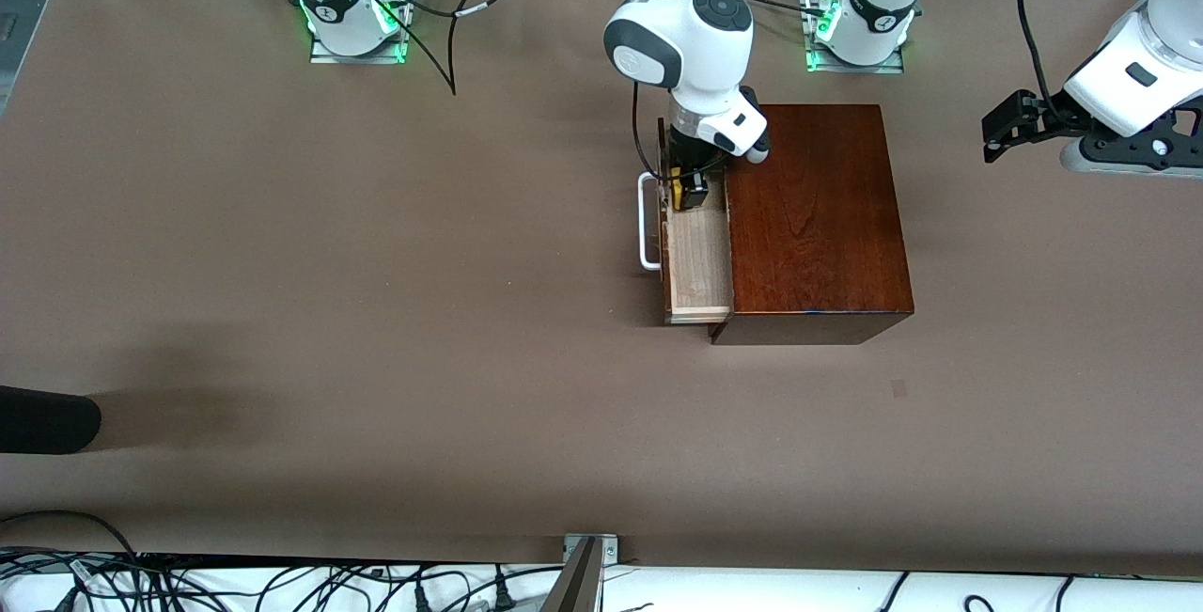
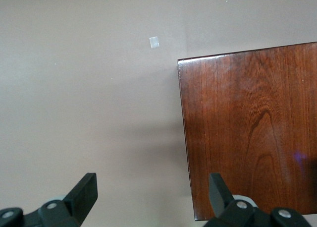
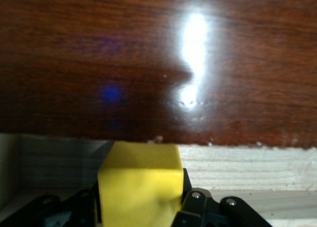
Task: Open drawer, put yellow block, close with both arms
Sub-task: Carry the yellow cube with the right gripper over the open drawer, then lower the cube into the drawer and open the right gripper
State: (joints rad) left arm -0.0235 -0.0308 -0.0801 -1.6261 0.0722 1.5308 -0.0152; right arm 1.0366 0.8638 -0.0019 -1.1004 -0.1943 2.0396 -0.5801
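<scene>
Drawer (image 1: 697,275) stands open; my right gripper (image 1: 693,191) clamps the block (image 1: 694,197) over its twelve-o'clock end, ready to release; left gripper (image 1: 1007,131) waits, spread wide.

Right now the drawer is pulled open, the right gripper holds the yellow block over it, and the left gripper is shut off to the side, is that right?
Not quite: the left gripper is open, as the left wrist view shows. The rest holds: the drawer is pulled open and the right gripper holds the yellow block over it.

drawer (image 1: 697,264) pulled out of box (image 1: 816,217), block (image 1: 694,193) over drawer's inside
</scene>
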